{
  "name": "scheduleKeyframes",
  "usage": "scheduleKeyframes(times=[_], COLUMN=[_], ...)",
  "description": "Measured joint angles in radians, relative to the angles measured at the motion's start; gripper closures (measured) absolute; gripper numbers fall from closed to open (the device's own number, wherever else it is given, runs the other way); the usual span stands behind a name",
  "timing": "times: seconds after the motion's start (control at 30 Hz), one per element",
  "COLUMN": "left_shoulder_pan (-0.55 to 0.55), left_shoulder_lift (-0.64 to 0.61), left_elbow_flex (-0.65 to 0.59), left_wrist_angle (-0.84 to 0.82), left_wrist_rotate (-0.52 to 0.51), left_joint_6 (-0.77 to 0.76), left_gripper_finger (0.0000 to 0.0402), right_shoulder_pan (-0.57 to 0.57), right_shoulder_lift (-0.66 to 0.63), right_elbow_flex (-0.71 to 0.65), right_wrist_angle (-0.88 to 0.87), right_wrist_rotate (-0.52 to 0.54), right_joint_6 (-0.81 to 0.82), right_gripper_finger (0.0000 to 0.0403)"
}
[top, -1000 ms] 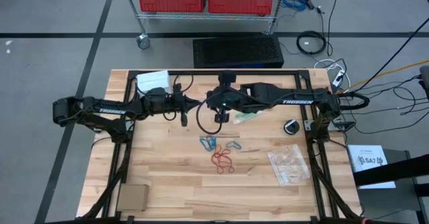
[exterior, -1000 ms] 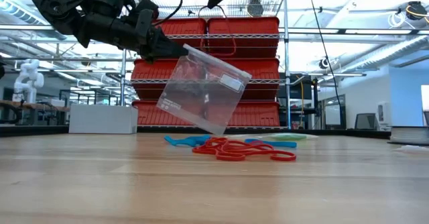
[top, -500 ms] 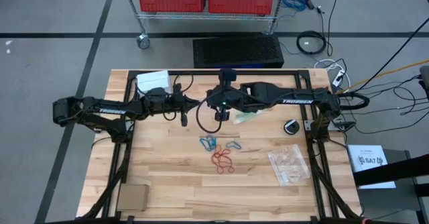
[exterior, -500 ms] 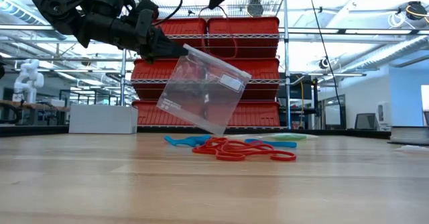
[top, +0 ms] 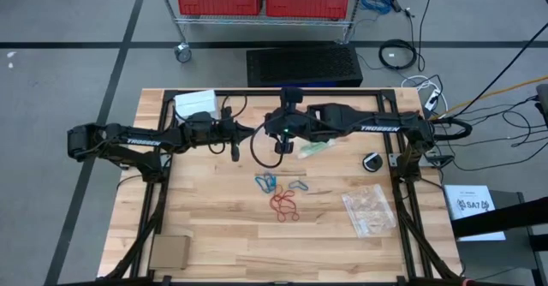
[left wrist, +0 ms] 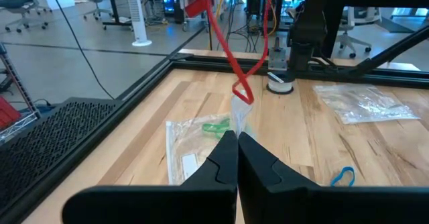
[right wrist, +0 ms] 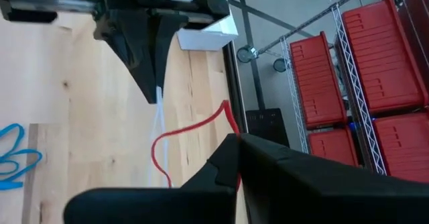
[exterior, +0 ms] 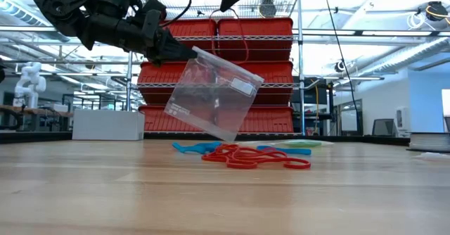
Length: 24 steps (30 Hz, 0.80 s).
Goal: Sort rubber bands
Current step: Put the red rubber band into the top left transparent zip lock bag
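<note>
Over the far middle of the table my left gripper (top: 251, 134) is shut on a clear plastic bag (exterior: 211, 94). Beside it, higher up, my right gripper (exterior: 225, 5) is shut on a thin red rubber band (exterior: 230, 34). The band's lower end (left wrist: 242, 94) hangs at the bag's top edge. Loose rubber bands lie on the wood nearer the front: a red heap (top: 285, 205) and blue ones (top: 266, 183). A second bag (left wrist: 201, 135) holding green bands lies flat under the grippers. My left gripper pinches the bag's upper corner (exterior: 196, 53) between its two fingers, coming level from the table's left. The bag hangs tilted below the fingers, clear of the table. My right gripper pinches the upper end of the red band (right wrist: 226, 120) between its fingertips, slanting down. The band hangs slack as a loop, lifted clear of the table.
A pile of clear bags (top: 370, 211) lies at the right front. A white box (top: 195, 103) sits at the far left, a brown card (top: 169, 252) at the near left, a small black round object (top: 372, 162) at the right. A black frame (top: 163, 183) borders the table.
</note>
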Motion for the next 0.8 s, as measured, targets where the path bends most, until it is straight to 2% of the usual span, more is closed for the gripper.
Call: scheduleKeyframes(times=[0.53,0.8], left_shoulder_pan=[0.000,0.000], left_shoulder_lift=[0.000,0.000], left_elbow_flex=[0.000,0.000], left_wrist_angle=[0.000,0.000], left_wrist_rotate=[0.000,0.000], left_joint_6=[0.000,0.000], left_gripper_finger=[0.0401,0.0402], right_shoulder_pan=[-0.018,-0.049], right_shoulder_lift=[0.000,0.001], right_elbow_flex=[-0.005,-0.035], right_wrist_angle=[-0.014,-0.006], right_wrist_rotate=[-0.104,-0.156], right_joint_6=[0.031,-0.058], right_gripper_finger=[0.0403,0.0403])
